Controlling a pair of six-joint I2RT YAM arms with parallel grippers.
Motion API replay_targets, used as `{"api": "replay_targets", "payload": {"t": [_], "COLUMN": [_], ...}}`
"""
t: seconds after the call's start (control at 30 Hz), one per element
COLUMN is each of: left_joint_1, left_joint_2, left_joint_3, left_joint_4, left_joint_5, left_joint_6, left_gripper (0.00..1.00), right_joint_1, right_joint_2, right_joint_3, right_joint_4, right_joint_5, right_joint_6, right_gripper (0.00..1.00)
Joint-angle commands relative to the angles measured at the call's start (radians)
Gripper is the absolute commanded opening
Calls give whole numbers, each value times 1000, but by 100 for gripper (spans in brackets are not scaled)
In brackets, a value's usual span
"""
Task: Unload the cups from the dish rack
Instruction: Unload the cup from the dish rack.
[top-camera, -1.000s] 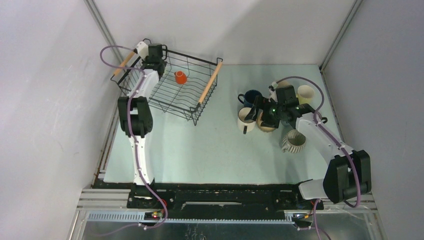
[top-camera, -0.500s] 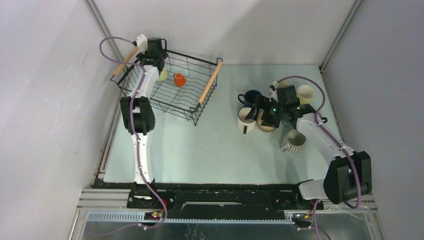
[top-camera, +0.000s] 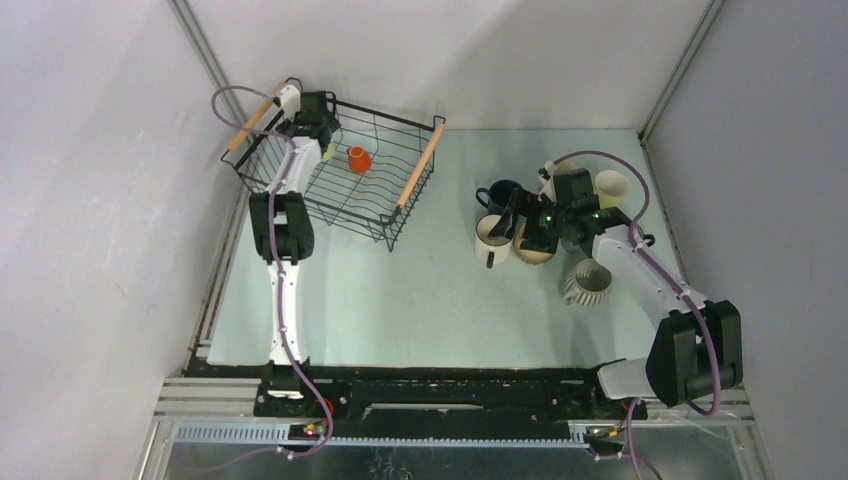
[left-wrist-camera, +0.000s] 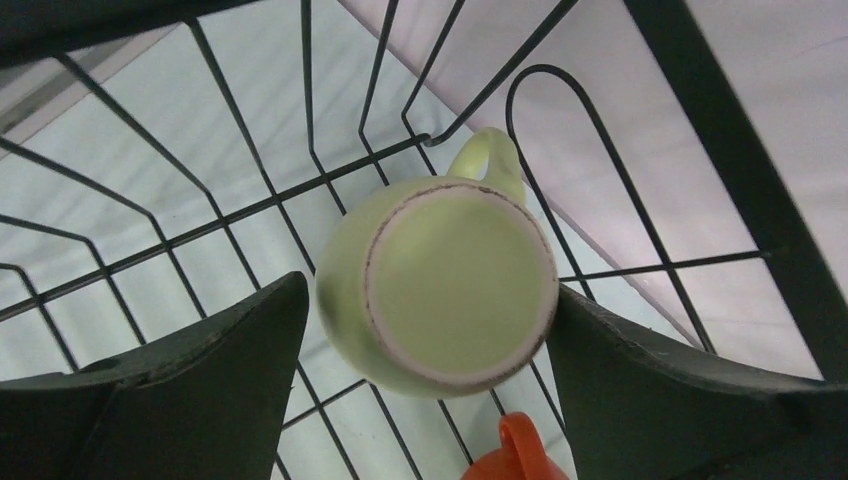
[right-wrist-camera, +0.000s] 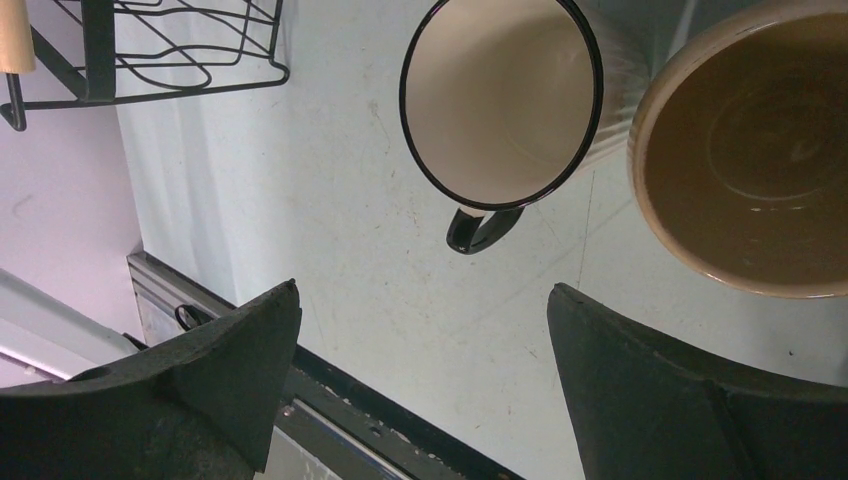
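Nearby, the right gripper hangs wide over a black-rimmed cream mug. Farther, at 10 o'clock, the left gripper, also wide, straddles an upturned pale green mug in the dish rack; lifting may hook its handle on wire.

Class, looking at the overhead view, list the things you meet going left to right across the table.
rack's left wooden handle → orange cup → rack's right wooden handle → navy cup → ribbed cup
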Motion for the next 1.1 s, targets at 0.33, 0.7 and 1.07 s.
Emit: {"api": "replay_targets", "payload": {"t": [0.33, 0.7, 1.07], "left_joint_1": [17, 17, -10], "left_joint_2": [44, -130, -336], "left_joint_3": [115, -63, -273], "left_joint_4": [2, 28, 78], "left_joint_5": [57, 144, 230], "left_joint_6": [-43, -30, -9], "left_gripper": [75, 23, 14], "right_joint_1": [-12, -6, 8], "right_joint_2": [31, -17, -89], "right_joint_3": [-4, -4, -4], "right_joint_4": [42, 28, -1], "right_joint_5": [-39, -37, 5], "right_joint_6": [-4, 0, 1], "right_gripper": [100, 100, 100]}}
